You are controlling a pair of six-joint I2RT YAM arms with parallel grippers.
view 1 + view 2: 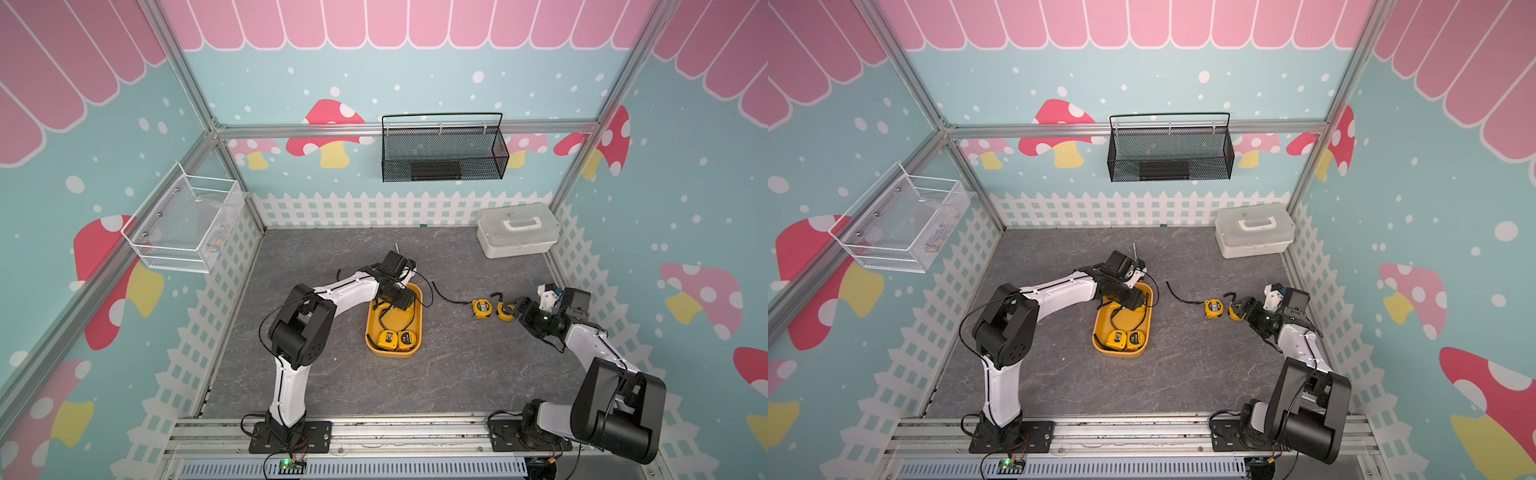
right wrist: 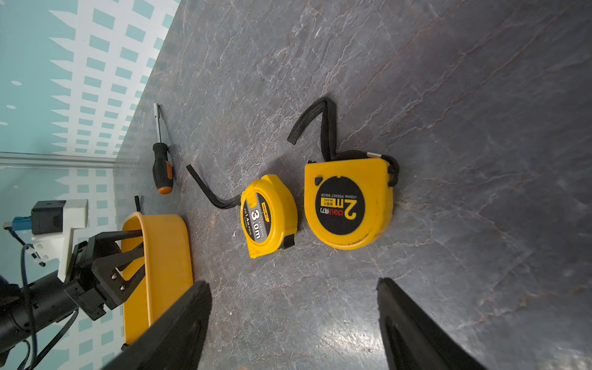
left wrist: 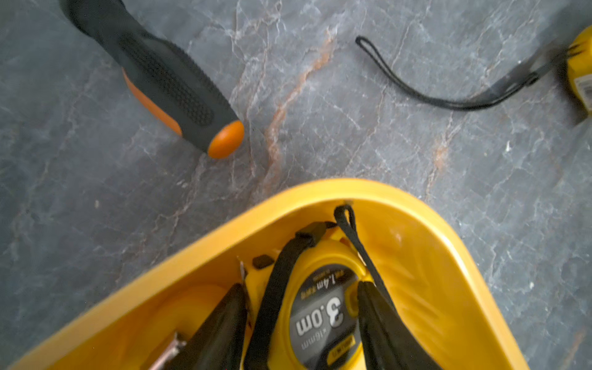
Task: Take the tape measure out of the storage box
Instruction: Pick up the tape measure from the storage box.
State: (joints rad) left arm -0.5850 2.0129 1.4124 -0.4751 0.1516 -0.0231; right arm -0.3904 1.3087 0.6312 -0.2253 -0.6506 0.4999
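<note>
Grey tabletop (image 3: 320,128) bears the storage box (image 3: 320,192), where the left gripper (image 3: 299,286) flanks a tape measure (image 3: 320,307), grip unclear; its loose strap (image 3: 275,288) might snag.

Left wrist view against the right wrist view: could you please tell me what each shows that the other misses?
Left wrist only: a 3.0m tape measure inside the storage box, with the jaws of the left gripper either side of it. Right wrist only: the 2m tape measure lying on the table. Both: the storage box and the screwdriver.
</note>
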